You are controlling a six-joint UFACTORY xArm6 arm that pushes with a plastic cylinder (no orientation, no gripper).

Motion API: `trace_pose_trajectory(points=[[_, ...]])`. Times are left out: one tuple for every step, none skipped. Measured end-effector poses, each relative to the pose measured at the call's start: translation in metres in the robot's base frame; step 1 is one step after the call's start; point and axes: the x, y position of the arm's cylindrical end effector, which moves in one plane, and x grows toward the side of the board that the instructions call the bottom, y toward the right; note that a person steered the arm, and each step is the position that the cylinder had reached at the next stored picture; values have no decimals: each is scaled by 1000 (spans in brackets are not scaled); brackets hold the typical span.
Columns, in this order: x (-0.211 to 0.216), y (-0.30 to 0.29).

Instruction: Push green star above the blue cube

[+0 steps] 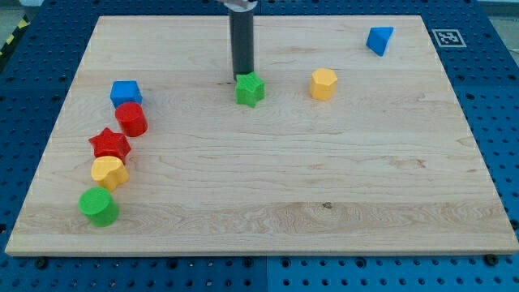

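Observation:
The green star lies on the wooden board a little above and left of its middle. My tip stands right at the star's top-left edge, touching or nearly touching it. The blue cube sits far to the view's left of the star, near the board's left side, at about the same height in the view.
A red cylinder, a red star, a yellow block and a green cylinder run in a line below the blue cube. A yellow hexagonal block lies right of the green star. A blue triangular block sits at top right.

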Motion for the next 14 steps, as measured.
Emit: trace_pose_trajectory(points=[[3,34],[4,88],[34,104],[55,92],[54,92],[48,74],[48,44],[48,20],[46,-11],[41,-40],[31,-56],[25,-56],[22,-55],[1,-55]])
